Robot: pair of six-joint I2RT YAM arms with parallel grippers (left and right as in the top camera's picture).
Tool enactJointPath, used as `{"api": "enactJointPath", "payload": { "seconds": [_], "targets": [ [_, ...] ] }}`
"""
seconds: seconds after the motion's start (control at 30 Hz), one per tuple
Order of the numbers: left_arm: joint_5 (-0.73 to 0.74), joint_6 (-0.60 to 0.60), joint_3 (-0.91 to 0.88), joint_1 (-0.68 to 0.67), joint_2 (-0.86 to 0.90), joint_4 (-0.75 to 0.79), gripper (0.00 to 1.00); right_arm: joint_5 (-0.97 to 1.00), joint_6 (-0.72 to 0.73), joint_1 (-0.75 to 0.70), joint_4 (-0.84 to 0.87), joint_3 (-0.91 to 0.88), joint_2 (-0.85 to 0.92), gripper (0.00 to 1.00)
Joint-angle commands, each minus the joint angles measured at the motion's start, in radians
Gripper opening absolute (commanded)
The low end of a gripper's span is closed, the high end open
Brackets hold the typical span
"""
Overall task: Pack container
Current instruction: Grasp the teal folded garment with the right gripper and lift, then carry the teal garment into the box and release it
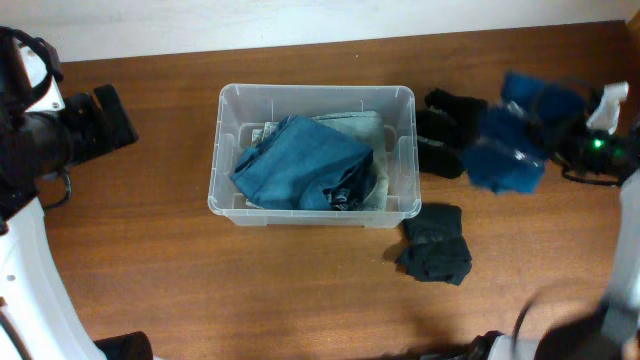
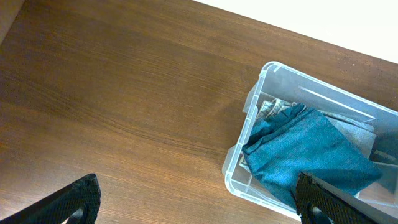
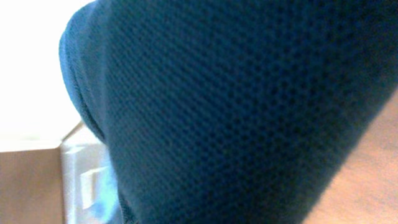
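Overhead, the left tool (image 1: 120, 118) sits over the bare tabletop (image 1: 300, 300), well apart from the container (image 1: 315, 92), which stands ahead of its fingertips. In the left wrist view the two black fingers (image 2: 78, 199) are spread wide with nothing between them. The container (image 2: 245, 134) lies ahead of that tool and off toward its right finger. The clear bin holds a crumpled teal-blue garment (image 1: 300, 165) lying over a pale cloth (image 1: 355, 125), and the garment (image 2: 311, 149) reaches up near the rim. On the far side of the container, the right tool (image 1: 555, 135) is buried in a dark blue cloth (image 1: 510, 150). The cloth looks blurred and raised above the tabletop, and it overlaps a pile of black cloths (image 1: 445, 125) under it. The right wrist view is almost filled by the knit of that dark blue cloth (image 3: 236, 106), which hides the fingers. Since the cloth hangs close against the camera and off the surface, the tool reads as clamped on it. Past the cloth's edge, below and to the left of this tool, a corner of the container (image 3: 81, 180) shows. A folded black cloth (image 1: 435, 245) lies on the tabletop just beside the container's corner, apart from both tools.
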Motion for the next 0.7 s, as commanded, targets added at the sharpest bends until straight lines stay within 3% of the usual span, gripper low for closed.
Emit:
{"api": "enactJointPath", "payload": {
  "seconds": [0.0, 0.2, 0.4, 0.57, 0.67],
  "targets": [
    [-0.006, -0.008, 0.000, 0.005, -0.006, 0.000, 0.99, -0.125, 0.092, 0.169, 0.053, 0.017, -0.178, 0.06],
    [-0.006, -0.008, 0.000, 0.005, -0.006, 0.000, 0.99, -0.033, 0.203, 0.585, 0.266, 0.017, -0.226, 0.09],
    [-0.006, -0.008, 0.000, 0.005, -0.006, 0.000, 1.00, 0.131, 0.212, 0.903, 0.495, 0.016, -0.026, 0.11],
    [-0.006, -0.008, 0.000, 0.005, -0.006, 0.000, 0.99, 0.144, 0.276, 1.001, 0.775, 0.016, 0.236, 0.12],
    [-0.006, -0.008, 0.000, 0.005, -0.006, 0.000, 0.99, 0.180, 0.360, 1.010, 0.891, 0.016, 0.377, 0.19]
  ]
}}
